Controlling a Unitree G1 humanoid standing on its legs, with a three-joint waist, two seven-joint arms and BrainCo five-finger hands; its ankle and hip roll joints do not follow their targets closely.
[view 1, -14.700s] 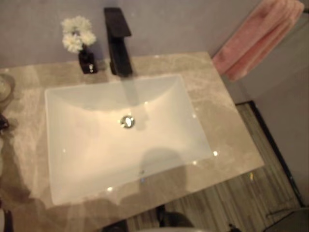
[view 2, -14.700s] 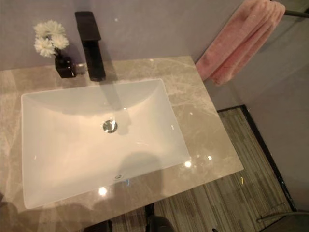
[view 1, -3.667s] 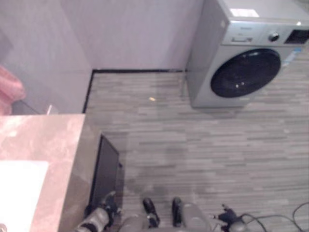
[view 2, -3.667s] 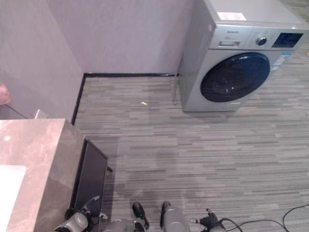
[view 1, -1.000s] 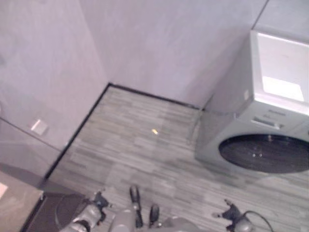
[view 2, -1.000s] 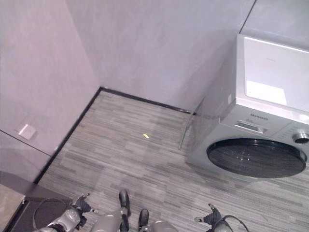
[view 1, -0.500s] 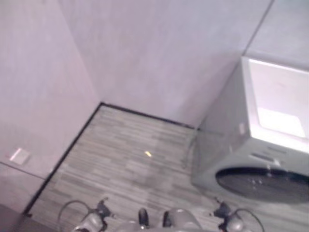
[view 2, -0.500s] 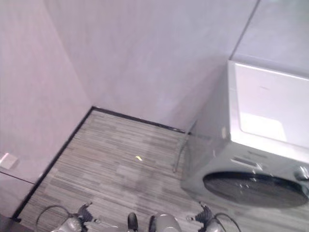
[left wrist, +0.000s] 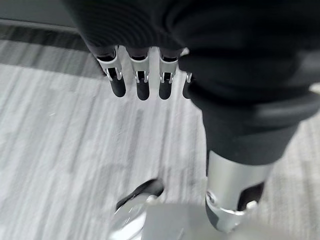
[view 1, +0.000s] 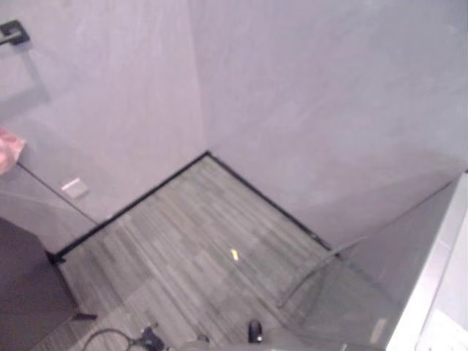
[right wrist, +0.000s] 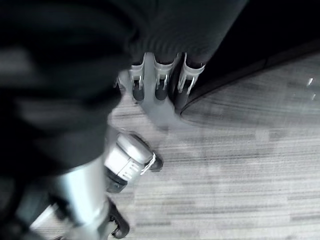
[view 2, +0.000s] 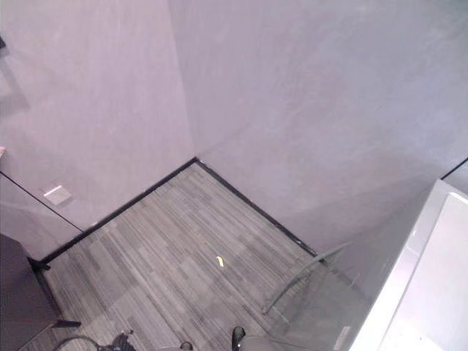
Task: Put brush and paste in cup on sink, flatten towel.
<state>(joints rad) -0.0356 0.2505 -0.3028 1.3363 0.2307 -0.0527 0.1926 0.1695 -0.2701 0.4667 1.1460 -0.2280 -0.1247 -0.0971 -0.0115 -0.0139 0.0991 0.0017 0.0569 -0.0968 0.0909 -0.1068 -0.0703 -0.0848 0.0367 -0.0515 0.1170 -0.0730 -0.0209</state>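
Two grey walls now meet in a corner where bare wall showed before: the head camera has swung left. Left of the corner, a pink towel (view 1: 9, 150) peeks in below its black rail (view 1: 13, 31); its lie is unreadable. Left hand (left wrist: 137, 75) and right hand (right wrist: 160, 80) hang relaxed, holding nothing.

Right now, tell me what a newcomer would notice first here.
The bare corner where two grey walls meet the striped floor, with a small yellow scrap lying on it. A washer edges in at the right. Both hands, left hand and right hand, hang open over the floor, holding nothing.
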